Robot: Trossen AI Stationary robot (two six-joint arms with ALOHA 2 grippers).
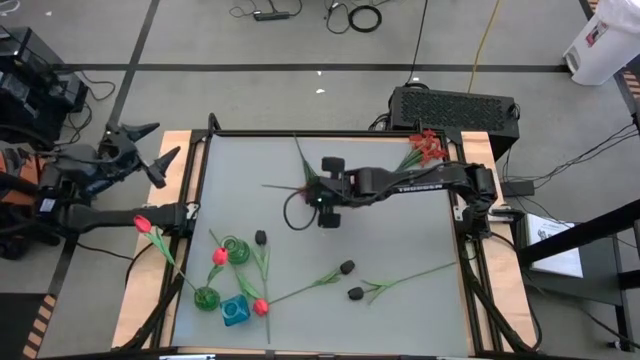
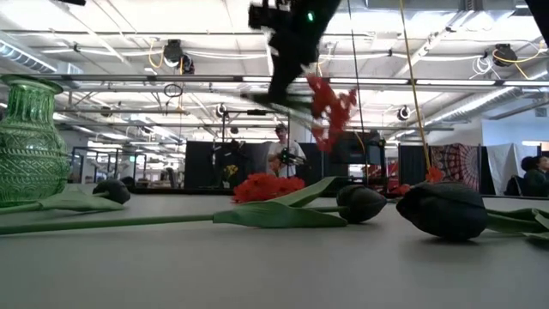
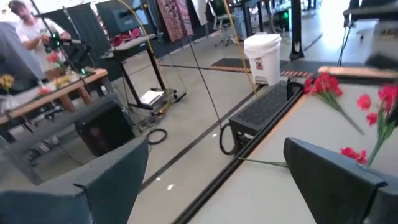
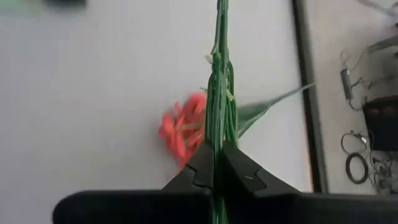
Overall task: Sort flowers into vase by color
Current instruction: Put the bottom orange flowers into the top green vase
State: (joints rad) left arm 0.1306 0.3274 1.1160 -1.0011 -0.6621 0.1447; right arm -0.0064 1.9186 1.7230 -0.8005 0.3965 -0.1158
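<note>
While clamped shut on a red flower (image 4: pixel 180 134) stem, right end effector (image 4: pixel 216 163) holds it clear above mid tabletop (image 1: pixel 400 240), bloom hanging down. Light, floppy stem, slick plastic; better pinched low near the leaves, never on the frilly bloom, else likely to swing or slip. Nearer front edge: black buds (image 2: pixel 442 209) lying flat, green vase (image 2: pixel 30 142) at one side with the tulips (image 1: pixel 218 256). More red flowers (image 1: pixel 430 148) at far right corner. Left end effector (image 1: pixel 150 150) moving wide open, empty, off the far left corner.
</note>
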